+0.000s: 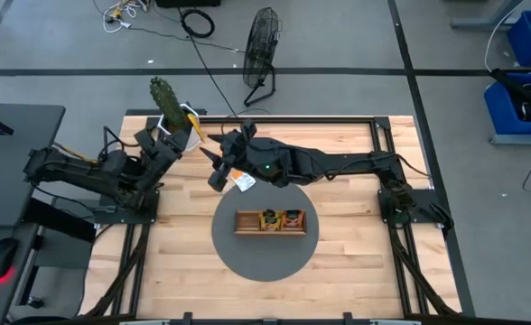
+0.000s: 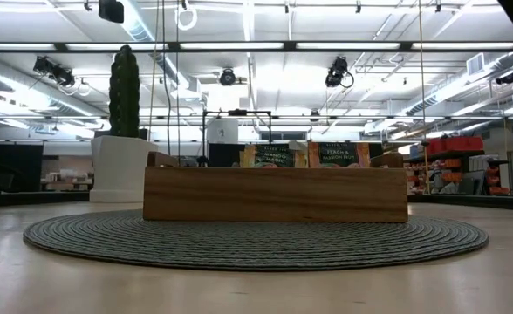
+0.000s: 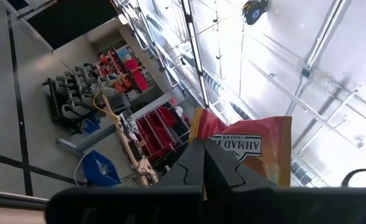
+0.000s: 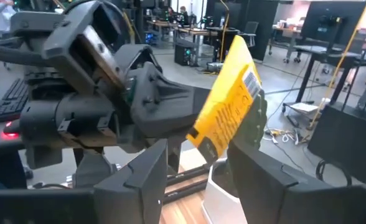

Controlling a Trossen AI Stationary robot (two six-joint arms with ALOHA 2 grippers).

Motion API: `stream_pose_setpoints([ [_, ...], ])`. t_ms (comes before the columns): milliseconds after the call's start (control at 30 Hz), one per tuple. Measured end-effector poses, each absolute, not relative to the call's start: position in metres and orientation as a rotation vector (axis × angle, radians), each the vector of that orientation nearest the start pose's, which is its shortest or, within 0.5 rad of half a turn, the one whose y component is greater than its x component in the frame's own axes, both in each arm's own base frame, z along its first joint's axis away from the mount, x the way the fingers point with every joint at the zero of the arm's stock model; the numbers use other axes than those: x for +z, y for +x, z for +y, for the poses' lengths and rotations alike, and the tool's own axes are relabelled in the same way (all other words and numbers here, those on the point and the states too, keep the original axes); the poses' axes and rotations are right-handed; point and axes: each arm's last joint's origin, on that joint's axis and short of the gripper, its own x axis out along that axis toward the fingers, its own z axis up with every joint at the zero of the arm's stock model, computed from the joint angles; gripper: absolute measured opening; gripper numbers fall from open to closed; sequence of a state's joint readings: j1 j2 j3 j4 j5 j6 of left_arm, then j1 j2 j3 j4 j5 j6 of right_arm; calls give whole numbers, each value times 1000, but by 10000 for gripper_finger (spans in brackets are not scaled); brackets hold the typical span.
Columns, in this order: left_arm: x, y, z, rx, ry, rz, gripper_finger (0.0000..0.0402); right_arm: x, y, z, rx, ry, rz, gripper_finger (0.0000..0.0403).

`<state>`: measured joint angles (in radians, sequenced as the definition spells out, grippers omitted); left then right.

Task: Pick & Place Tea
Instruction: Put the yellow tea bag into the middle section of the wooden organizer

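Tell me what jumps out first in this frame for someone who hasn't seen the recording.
The two grippers meet in mid-air over the table's far side: the left gripper is clamped on a yellow-orange tea sachet, while the right gripper is open right in front of it. Below them, a wooden tray with two sachets inside sits on a round grey mat.
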<state>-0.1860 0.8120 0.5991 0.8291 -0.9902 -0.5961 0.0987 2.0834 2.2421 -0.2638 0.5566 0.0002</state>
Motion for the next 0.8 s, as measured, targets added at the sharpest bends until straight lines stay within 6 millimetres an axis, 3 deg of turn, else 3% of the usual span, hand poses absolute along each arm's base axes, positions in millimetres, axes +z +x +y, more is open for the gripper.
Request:
stream_pose_setpoints([
  [367, 351, 160, -6, 597, -906, -764, 0, 423, 475, 15, -424, 22, 84, 159],
  [500, 351, 160, -6, 588, -919, -769, 0, 422, 476, 10, -379, 51, 84, 110],
  [667, 351, 160, -6, 577, -922, -770, 0, 421, 476, 5, -369, 63, 95, 16],
  [800, 351, 160, -6, 584, -900, -758, 5, 421, 474, 3, -379, 43, 119, 6],
])
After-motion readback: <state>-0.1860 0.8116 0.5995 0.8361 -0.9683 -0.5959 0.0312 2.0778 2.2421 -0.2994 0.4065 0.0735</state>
